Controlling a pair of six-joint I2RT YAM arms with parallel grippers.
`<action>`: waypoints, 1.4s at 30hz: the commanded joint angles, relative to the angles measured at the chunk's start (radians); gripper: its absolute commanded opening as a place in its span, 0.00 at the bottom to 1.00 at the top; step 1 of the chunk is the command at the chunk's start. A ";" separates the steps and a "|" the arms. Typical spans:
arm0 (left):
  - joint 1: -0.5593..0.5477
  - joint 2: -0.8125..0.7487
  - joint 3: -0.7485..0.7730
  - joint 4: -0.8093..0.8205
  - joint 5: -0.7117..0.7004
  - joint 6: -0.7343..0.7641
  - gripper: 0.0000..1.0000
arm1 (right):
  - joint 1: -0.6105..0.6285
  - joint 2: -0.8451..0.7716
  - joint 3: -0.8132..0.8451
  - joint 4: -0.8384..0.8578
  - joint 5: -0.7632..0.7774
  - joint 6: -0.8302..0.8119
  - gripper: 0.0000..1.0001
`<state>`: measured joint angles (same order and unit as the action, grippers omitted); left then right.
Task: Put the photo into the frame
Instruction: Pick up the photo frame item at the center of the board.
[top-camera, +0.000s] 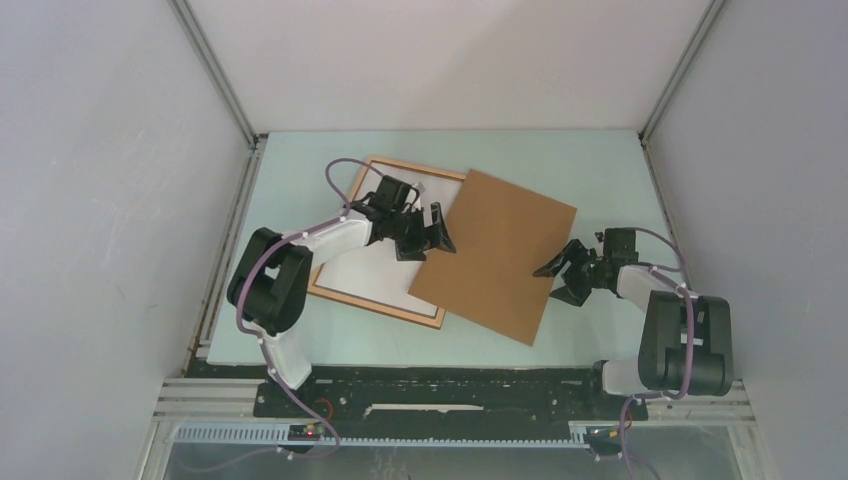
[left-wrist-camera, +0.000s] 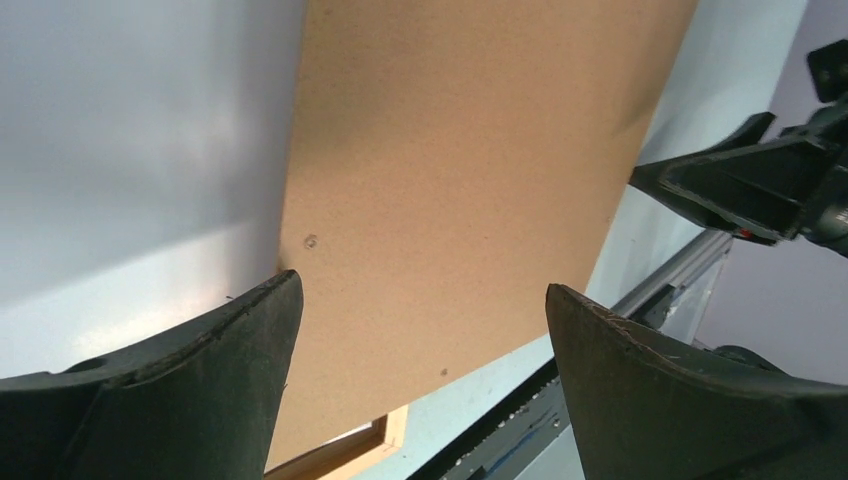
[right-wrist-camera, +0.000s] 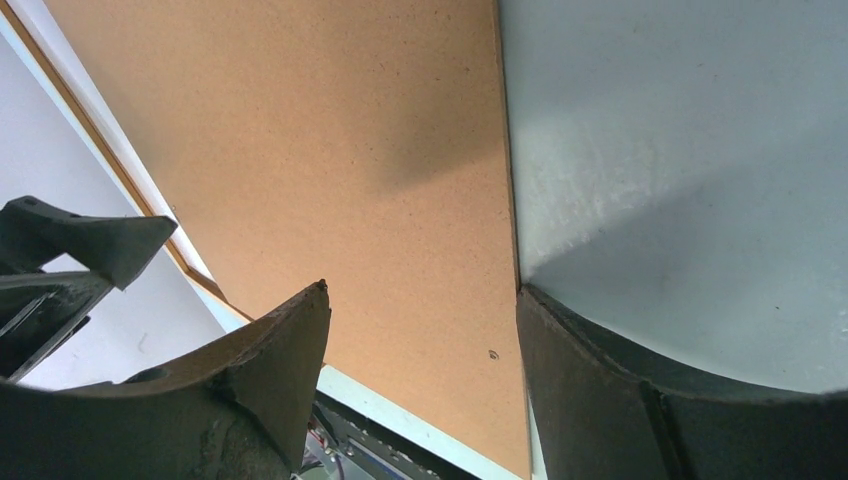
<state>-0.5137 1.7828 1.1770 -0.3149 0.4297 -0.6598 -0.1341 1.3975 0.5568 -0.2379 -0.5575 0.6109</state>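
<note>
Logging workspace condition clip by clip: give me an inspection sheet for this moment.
Surface: pale teal table, no spills seen.
Job's things: wooden frame lies flat, white inside; photo's printed side not seen.
Clutter: brown backing board lies askew over the frame's right part.
Tools: left tool open over the board's left edge; right tool open at its right edge.
Cables: purple cable along each arm.
Surroundings: grey enclosure walls.
</note>
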 joint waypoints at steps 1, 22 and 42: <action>0.016 0.013 -0.006 -0.005 -0.066 0.048 0.99 | 0.005 0.028 0.000 -0.061 0.039 -0.052 0.77; 0.019 -0.041 -0.084 0.154 0.068 -0.029 0.70 | 0.018 0.078 0.047 -0.070 0.037 -0.090 0.77; -0.033 -0.252 -0.063 0.140 0.058 -0.122 0.33 | 0.064 0.034 0.046 -0.057 0.022 -0.061 0.76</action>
<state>-0.5030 1.5871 1.0695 -0.1165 0.4820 -0.7902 -0.0891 1.4391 0.6102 -0.2817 -0.5518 0.5629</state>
